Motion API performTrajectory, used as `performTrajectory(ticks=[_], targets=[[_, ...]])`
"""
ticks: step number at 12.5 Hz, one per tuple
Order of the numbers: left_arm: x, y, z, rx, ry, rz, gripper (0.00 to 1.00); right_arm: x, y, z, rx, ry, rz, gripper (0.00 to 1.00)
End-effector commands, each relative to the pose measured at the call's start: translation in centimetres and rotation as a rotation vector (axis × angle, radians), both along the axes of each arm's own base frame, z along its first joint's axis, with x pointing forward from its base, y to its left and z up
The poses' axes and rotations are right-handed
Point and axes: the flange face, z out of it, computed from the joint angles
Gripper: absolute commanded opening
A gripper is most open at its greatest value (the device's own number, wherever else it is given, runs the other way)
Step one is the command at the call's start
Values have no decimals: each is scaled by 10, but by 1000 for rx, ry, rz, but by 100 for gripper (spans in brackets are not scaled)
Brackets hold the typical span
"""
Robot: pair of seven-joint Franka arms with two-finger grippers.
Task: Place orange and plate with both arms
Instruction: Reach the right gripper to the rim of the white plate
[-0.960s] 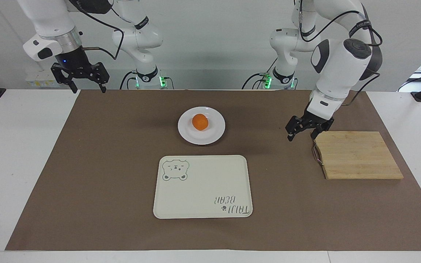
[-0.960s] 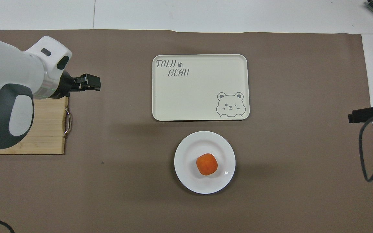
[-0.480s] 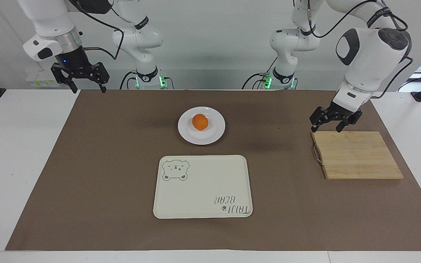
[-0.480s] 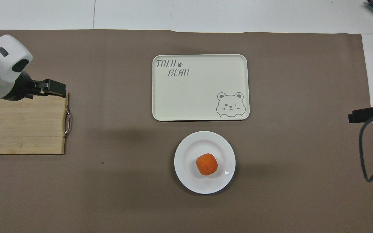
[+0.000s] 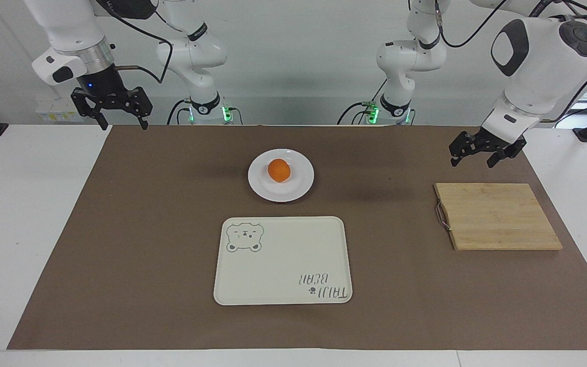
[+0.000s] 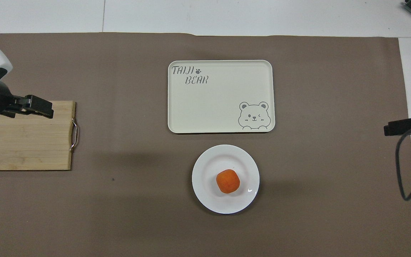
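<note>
Two grippers hang empty with fingers spread: the right gripper (image 5: 110, 113) over the mat's edge by its base, the left gripper (image 5: 483, 148) above the cutting board (image 5: 497, 216). The orange (image 5: 278, 170) sits loose on the plate (image 5: 301, 191), nearer the robots than the tray (image 5: 282, 260); tilting the plate in a lift would likely roll the fruit off; a shallow rim invites slipping fingers.

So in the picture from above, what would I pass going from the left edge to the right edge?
left gripper over the wooden cutting board → cream bear tray → white plate with the orange on it → right gripper at the mat's edge.
</note>
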Motion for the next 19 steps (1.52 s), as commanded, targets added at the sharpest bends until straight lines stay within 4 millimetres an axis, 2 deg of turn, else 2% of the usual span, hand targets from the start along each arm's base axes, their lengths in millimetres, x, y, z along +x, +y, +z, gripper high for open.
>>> performTrajectory(ticks=[1, 6, 12, 13, 14, 16, 17, 19], targets=[[-22, 4, 13, 17, 0, -19, 100, -5, 1, 3, 14, 6, -19, 100], [-29, 15, 19, 17, -28, 2, 100, -5, 1, 4, 13, 4, -19, 100], [-30, 15, 21, 16, -44, -30, 100, -7, 2, 3, 14, 18, -16, 100], [-30, 15, 22, 16, -42, -27, 100, -13, 10, 1, 21, 50, 4, 100], [-29, 15, 22, 16, -39, -21, 100, -10, 41, 4, 25, 33, 88, 100], [-27, 12, 22, 15, -48, -25, 100, -9, 71, -6, 30, 24, 149, 100], [-27, 11, 22, 15, -48, -25, 100, -4, 79, -21, 36, 24, 159, 100], [-27, 15, 22, 16, -48, -19, 100, -2, 109, -81, 96, 56, 195, 100]])
